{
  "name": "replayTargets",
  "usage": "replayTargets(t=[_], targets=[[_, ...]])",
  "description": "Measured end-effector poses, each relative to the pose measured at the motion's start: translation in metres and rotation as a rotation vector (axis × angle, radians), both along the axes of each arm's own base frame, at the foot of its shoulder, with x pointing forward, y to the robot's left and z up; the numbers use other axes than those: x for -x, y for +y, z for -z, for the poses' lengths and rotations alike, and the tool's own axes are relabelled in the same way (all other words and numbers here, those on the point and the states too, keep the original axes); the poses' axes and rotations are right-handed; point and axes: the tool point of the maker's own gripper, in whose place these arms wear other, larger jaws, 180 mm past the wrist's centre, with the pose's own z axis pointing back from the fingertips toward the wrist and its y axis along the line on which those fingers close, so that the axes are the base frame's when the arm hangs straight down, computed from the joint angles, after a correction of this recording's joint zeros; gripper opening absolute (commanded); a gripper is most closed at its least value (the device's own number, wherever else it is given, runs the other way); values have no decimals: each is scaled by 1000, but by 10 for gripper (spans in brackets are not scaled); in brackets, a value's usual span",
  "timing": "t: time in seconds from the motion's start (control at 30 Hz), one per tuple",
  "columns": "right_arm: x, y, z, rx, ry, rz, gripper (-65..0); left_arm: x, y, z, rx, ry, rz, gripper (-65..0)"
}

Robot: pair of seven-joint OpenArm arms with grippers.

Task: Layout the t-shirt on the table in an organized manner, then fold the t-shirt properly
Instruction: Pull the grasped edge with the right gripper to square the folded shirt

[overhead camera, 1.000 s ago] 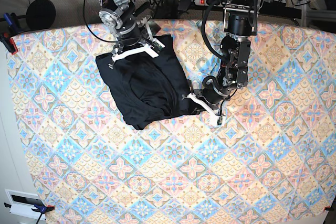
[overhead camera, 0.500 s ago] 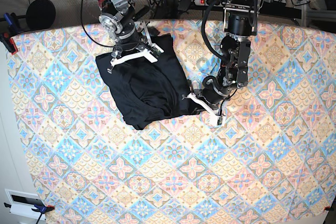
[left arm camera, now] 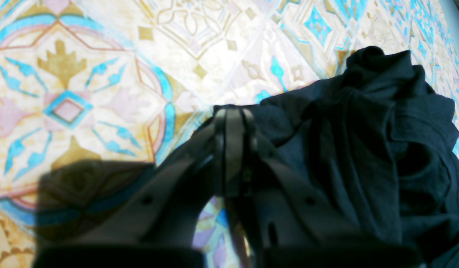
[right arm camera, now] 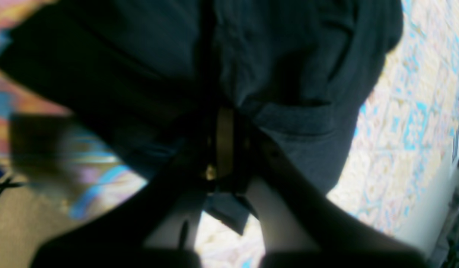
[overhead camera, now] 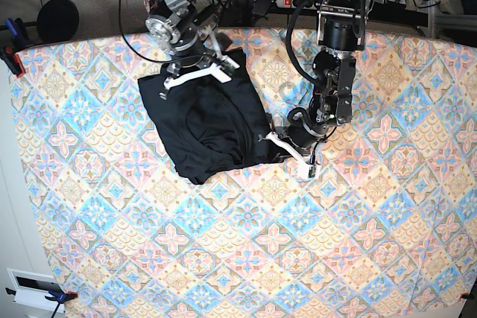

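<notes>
We see a plain black t-shirt (overhead camera: 209, 124) lying bunched and rumpled on the table (overhead camera: 298, 258), toward its far edge and a little left of centre in the base view. Its soft fabric is heaped in uneven folds, with no print visible. The table is covered in pastel diamond tiles of blue, pink and yellow-orange with floral medallions.

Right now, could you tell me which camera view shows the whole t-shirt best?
The base view: the t-shirt lies bunched on the table, outline mostly visible. The left wrist view shows only one crumpled edge; the right wrist view shows dark, blurred folds.
</notes>
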Motion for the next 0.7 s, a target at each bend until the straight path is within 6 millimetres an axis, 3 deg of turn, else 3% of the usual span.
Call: replayTargets(t=[0.37,0.7], targets=[[30,52,0,-32,44,-145,-650,0,0,0,0,0,0,-649],[38,54,2,-37,60,-150,-649,0,0,0,0,0,0,-649]])
